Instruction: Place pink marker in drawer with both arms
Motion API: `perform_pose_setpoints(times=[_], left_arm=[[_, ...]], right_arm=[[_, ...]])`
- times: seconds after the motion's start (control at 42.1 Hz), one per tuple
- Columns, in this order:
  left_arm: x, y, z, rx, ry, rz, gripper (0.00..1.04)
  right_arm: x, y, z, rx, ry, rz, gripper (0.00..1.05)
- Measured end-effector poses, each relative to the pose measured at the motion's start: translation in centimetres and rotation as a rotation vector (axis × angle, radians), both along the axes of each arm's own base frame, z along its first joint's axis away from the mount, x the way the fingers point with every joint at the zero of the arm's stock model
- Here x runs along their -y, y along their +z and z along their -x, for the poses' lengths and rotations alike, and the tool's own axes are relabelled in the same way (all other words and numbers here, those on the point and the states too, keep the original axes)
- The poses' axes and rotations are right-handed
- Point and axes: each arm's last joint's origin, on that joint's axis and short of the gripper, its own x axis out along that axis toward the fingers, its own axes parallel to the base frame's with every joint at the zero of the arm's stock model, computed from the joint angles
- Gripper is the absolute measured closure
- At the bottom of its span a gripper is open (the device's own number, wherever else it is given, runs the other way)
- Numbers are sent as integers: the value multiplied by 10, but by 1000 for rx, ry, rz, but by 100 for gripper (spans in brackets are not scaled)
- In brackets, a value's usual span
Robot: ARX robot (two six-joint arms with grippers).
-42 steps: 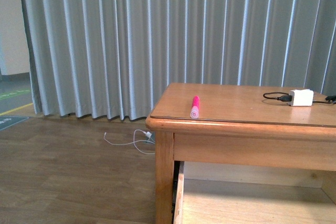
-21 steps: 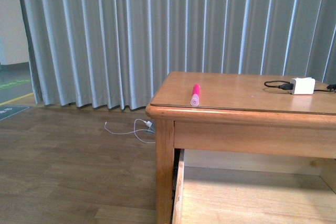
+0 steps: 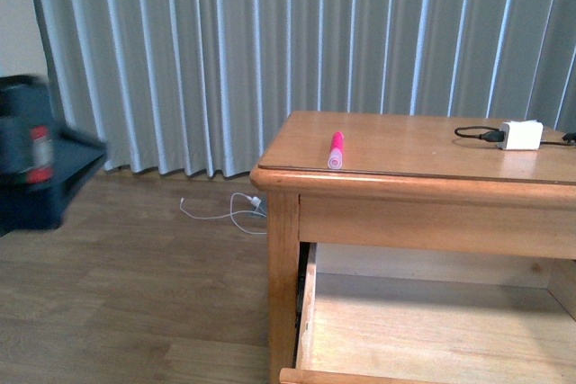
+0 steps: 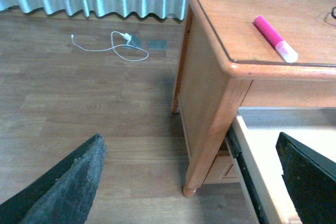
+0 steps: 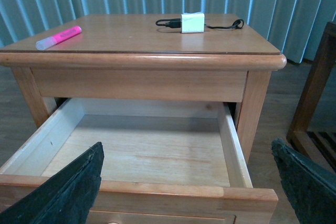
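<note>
Black toothed fingers of my left gripper stand wide apart. Past them, in the left wrist view, show the wooden floor and the front-left leg of the dresser. My right gripper is spread just as wide and faces the drawer, which is pulled well out from under the dresser top, its pale wooden bottom in plain sight.

The pink marker lies flat on the dresser top near its front-left corner, with the paler cap end pointing at the front edge and close to it. It is apart from both of my claws. Towards the back-right corner of the same top sits a white charger block with a black cable plugged into it, well apart from the marker.

A dark blurred shape shows at the left edge of the front view; I cannot tell what it is. A white cable lies looped on the floor, near the foot of the grey pleated curtain that hangs behind the dresser.
</note>
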Motion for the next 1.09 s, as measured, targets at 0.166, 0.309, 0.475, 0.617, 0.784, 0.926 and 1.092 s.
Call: perform_pose_setpoints(times=[0.166, 0.309, 0.475, 0.617, 0.784, 0.926, 1.092], left_arm=[[44, 16, -64, -22, -126, -40, 6], [79, 24, -106, -27, -171, -61, 6], [122, 27, -148, -39, -203, -74, 6], [157, 24, -177, -55, -243, -84, 6], [183, 16, -203, -115, -218, -116, 6], [190, 3, -220, -180, -166, -153, 6], [193, 3, -224, -206, -146, -172, 6]], right_arm=[[0, 0, 0, 0, 0, 0, 9], [0, 0, 0, 0, 0, 0, 9], [0, 0, 0, 0, 0, 0, 9], [0, 0, 0, 0, 0, 0, 9], [0, 0, 0, 0, 0, 0, 9], [0, 0, 0, 0, 0, 0, 9], [0, 0, 0, 0, 0, 0, 9]])
